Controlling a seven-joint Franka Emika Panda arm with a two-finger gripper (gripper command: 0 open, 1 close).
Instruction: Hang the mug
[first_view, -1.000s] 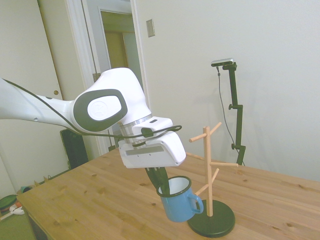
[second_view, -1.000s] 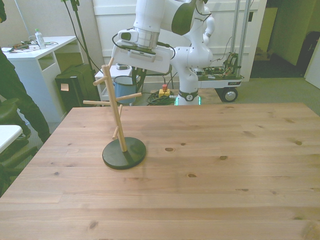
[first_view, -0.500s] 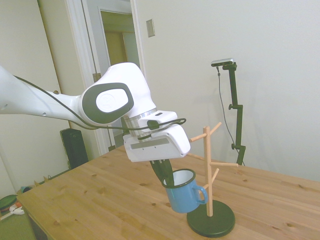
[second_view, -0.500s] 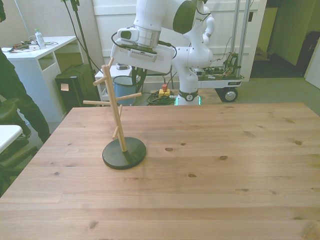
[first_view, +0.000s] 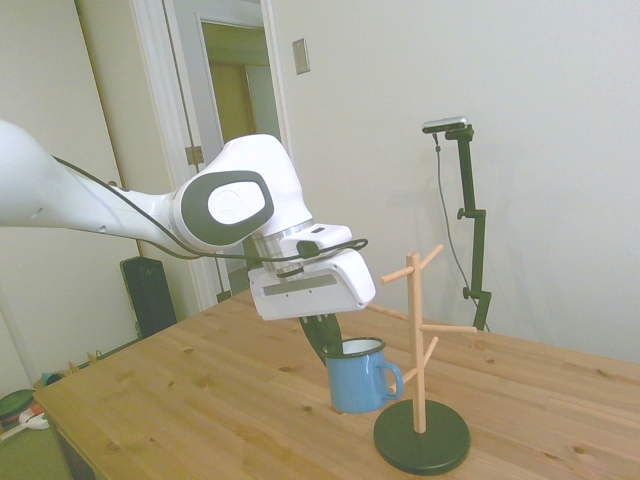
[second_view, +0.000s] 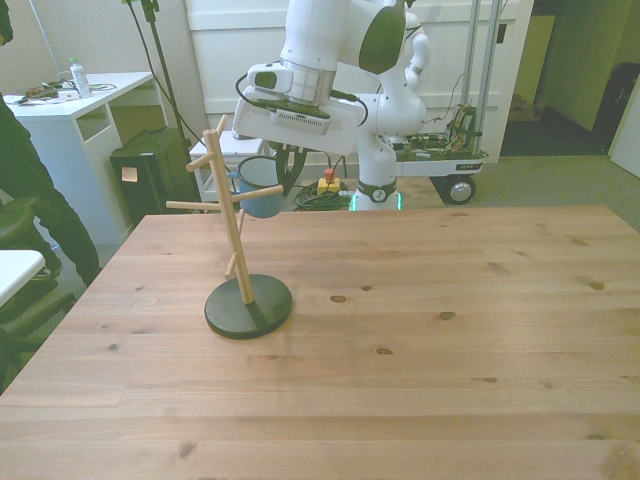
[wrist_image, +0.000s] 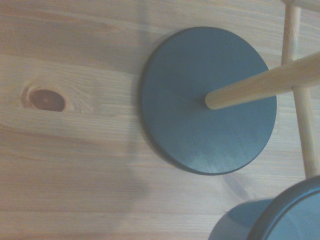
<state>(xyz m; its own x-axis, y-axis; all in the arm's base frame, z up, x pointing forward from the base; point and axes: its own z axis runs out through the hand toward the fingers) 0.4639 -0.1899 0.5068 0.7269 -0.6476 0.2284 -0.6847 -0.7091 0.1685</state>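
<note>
One blue enamel mug (first_view: 357, 377) hangs pinched by its rim in the pincer (first_view: 327, 343), lifted off the surface (first_view: 200, 400), handle just beside the wooden peg tree (first_view: 417, 340) near its left edge in the front view.

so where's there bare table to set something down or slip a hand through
The table is bare from the peg tree's dark base to the front view's right edge, and along the near edge. It is crowded at the peg tree, where the gripper holds the mug beside the pegs.
</note>
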